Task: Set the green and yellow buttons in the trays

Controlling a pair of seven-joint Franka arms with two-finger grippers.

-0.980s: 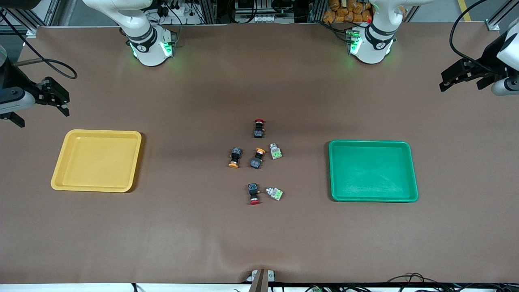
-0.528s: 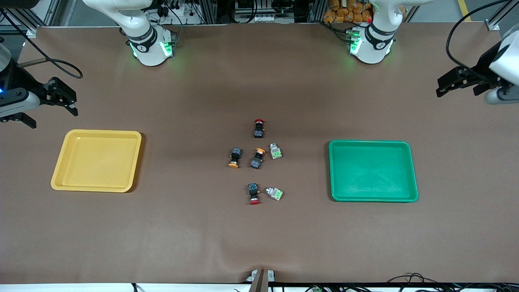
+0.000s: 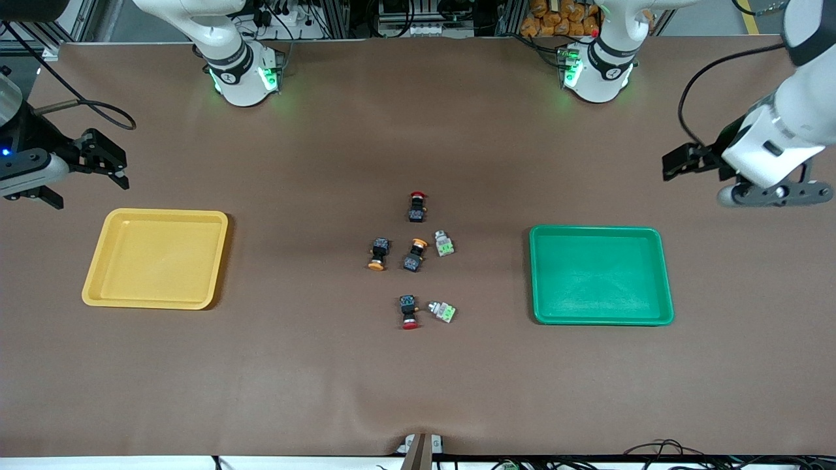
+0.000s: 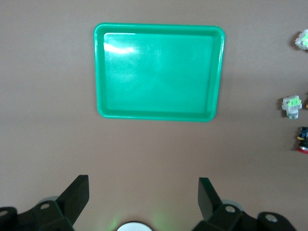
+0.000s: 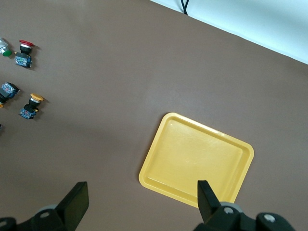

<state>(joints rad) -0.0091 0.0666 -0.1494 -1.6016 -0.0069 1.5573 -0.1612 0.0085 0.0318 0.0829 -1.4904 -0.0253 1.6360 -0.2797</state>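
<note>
Two green buttons and two yellow buttons lie clustered at the table's middle. The yellow tray sits toward the right arm's end and the green tray toward the left arm's end; both hold nothing. My left gripper is open and empty over bare table next to the green tray. My right gripper is open and empty over bare table next to the yellow tray. The left wrist view shows both green buttons. The right wrist view shows two yellow buttons, one partly cut off.
Two black buttons with red caps lie among the cluster. The brown mat covers the table. The arm bases stand at the table's edge farthest from the front camera.
My left gripper has moved in from the table's end toward the green tray and lower in the front view. My right gripper has shifted slightly toward the middle. The buttons and trays have not moved.
</note>
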